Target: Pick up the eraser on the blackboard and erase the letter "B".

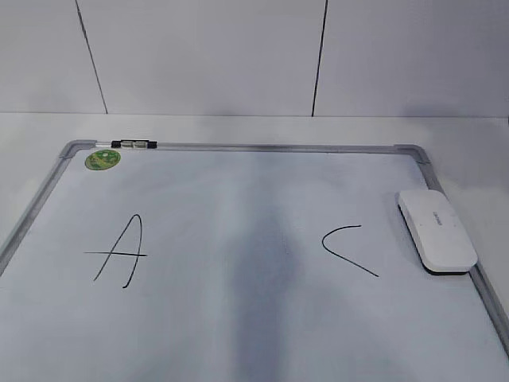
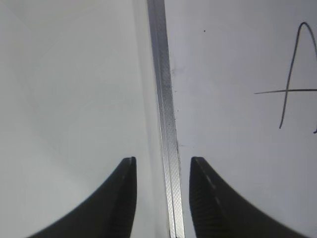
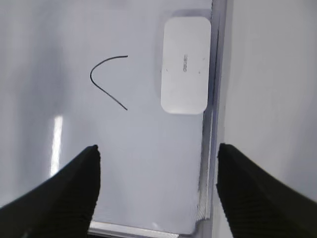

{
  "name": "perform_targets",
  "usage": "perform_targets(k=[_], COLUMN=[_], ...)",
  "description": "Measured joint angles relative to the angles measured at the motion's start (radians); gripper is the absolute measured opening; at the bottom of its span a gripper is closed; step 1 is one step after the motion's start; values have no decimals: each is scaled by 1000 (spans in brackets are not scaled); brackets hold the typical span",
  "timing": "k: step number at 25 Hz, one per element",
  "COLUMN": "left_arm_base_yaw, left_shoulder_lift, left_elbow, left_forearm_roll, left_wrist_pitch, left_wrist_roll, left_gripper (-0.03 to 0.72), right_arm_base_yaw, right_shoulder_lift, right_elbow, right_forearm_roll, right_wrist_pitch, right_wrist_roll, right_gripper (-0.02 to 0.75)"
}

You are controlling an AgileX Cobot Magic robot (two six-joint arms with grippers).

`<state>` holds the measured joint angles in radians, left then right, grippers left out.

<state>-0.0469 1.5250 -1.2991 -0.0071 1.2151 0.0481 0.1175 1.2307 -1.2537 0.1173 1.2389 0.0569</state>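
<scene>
- The blackboard [image 1: 238, 318] lies flat on the white surface [image 1: 238, 127], its silver frame running along the far edge and both side edges
- A round green sticker [image 1: 102, 159] sits in the board's far left corner, with a black-silver clip [image 1: 134, 144] on the frame just beside it
- A black "A" [image 1: 121, 251] is drawn on the left half and a black "C" [image 1: 348, 250] on the right half; the middle between them shows only a greyish smear, and no letter "B" can be made out there
- The eraser [image 1: 437, 231] lies on the board against the right frame, near the far right corner and just right of the "C", lettering up
- The left tool [image 2: 161, 168] hangs over the board's left frame rail [image 2: 166, 124], jaws apart with the rail between them, holding nothing
- The right tool [image 3: 157, 163] hovers above the near right part of the board, jaws spread wide and empty, with the eraser ahead and well apart from it
- Neither arm shows in the exterior view
</scene>
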Motion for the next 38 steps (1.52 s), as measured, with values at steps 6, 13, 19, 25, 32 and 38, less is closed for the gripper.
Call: perform_targets(k=[6, 13, 19, 25, 32, 38], left_arm_base_yaw=[0, 0, 0, 0, 0, 0], left_shoulder_lift=[-223, -483, -677, -953, -1269, -1478], left_elbow=[7, 67, 194, 382, 536, 670], left_forearm_roll=[-34, -46, -56, -65, -71, -71], left_wrist_pitch=[21, 28, 37, 49, 55, 63], left_wrist_roll=[0, 0, 2, 4, 4, 5], left_gripper=[276, 272, 243, 237, 237, 237], right_arm_base_yaw=[0, 0, 0, 0, 0, 0], right_shoulder_lift=[-238, -489, -654, -778, -948, -1130], right_elbow=[188, 302, 370, 476, 635, 707], right_forearm_roll=[-3, -6, -22, -63, -92, -101], right_wrist_pitch=[10, 20, 24, 24, 23, -38], right_wrist_roll=[0, -1, -2, -9, -68, -87], right_gripper=[575, 575, 575, 575, 575, 575])
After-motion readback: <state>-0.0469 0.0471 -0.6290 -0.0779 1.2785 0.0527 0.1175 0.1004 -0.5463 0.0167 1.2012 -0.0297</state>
